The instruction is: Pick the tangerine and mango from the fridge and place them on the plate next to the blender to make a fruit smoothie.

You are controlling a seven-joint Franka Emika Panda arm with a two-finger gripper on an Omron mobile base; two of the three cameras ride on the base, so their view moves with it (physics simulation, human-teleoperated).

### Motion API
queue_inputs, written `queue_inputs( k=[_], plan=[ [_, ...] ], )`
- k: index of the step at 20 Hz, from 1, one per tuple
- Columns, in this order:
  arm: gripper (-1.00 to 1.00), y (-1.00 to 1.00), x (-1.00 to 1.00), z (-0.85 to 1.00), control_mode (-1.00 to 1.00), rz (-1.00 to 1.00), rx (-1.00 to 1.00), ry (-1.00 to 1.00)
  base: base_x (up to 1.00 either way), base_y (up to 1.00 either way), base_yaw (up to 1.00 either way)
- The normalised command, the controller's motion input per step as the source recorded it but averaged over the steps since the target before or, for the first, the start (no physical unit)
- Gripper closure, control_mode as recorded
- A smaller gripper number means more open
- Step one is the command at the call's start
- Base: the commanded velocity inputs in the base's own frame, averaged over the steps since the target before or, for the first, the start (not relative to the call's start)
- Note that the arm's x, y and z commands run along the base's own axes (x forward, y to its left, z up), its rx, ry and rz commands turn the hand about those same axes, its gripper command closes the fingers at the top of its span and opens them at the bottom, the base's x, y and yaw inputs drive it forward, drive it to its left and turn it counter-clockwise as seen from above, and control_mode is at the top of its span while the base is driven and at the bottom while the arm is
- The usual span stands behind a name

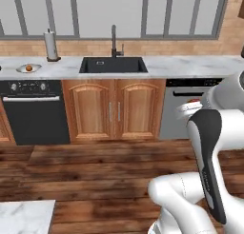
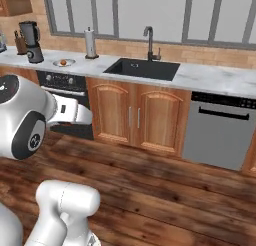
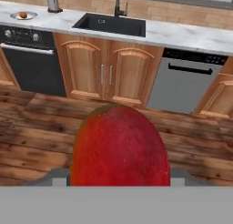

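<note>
Red mango (image 3: 119,148) stands upright, long axis vertical, pincer-held.

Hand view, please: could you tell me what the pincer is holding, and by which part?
The mango, gripped at its sides; the exact contact points are hidden behind the fruit.

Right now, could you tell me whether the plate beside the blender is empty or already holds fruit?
Holds fruit: the tangerine already sits on the plate near the blender.

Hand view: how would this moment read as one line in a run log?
pincer: shut on mango | tangerine: on plate beside blender | mango: not yet on plate
</note>
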Motion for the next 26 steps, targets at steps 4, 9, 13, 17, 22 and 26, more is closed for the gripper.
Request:
queue_inputs(
  k=[4, 9, 13, 17, 22, 26],
  plan=[
    [1.00, 0.00, 0.00, 0.00, 1.00, 0.00, 0.00, 0.00, 1.00, 0.56, 0.28],
    [1.00, 0.00, 0.00, 0.00, 1.00, 0.00, 0.00, 0.00, 1.00, 0.50, 0.25],
    [1.00, 0.00, 0.00, 0.00, 1.00, 0.00, 0.00, 0.00, 1.00, 0.05, 0.12],
    [1.00, 0.00, 0.00, 0.00, 1.00, 0.00, 0.00, 0.00, 1.00, 0.14, 0.06],
    [1.00, 0.00, 0.00, 0.00, 1.00, 0.00, 0.00, 0.00, 1.00, 0.92, 0.00],
    [1.00, 0.00, 0.00, 0.00, 1.00, 0.00, 0.00, 0.00, 1.00, 1.00, 0.00]
  ],
)
